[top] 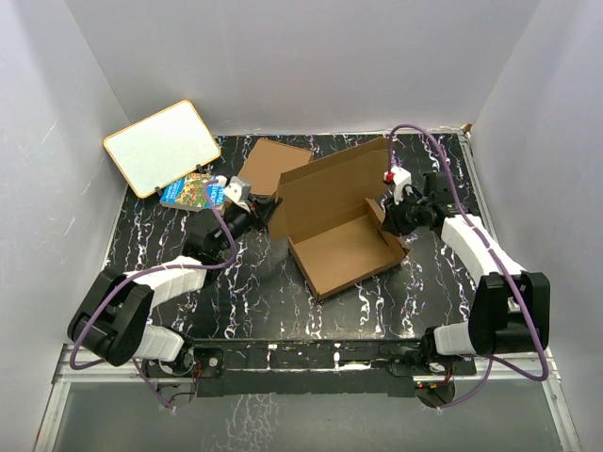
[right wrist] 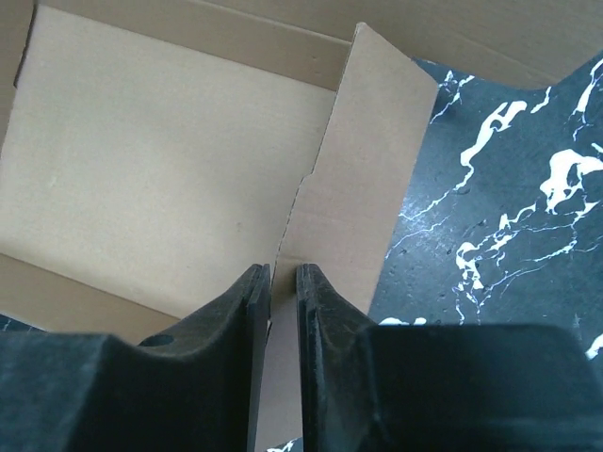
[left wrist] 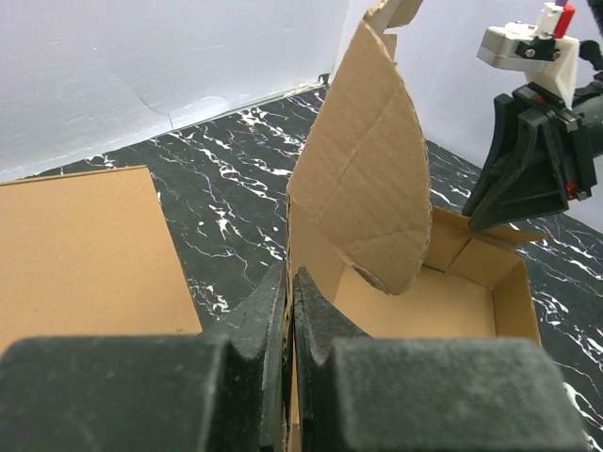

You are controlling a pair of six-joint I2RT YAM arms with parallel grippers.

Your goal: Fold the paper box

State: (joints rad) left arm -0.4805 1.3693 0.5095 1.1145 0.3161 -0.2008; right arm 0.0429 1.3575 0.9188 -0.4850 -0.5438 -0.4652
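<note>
**A:** Where is the paper box (top: 341, 252)?
**B:** I see it in the centre of the top view, with the tray open and the lid standing up behind.
**A:** And the 2 pincers?
**B:** My left gripper (left wrist: 289, 287) is narrow, pinching the lid's left side flap. My right gripper (right wrist: 283, 282) is narrow too, opening at the right side flap.
**A:** Anything else?
**B:** A flat brown box (top: 275, 162), a book (top: 191, 192) and a whiteboard (top: 162, 148) sit in the upper left.

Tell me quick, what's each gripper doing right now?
Left gripper: closed on a lid flap of the paper box.
Right gripper: opening at a side flap of the paper box.
</note>
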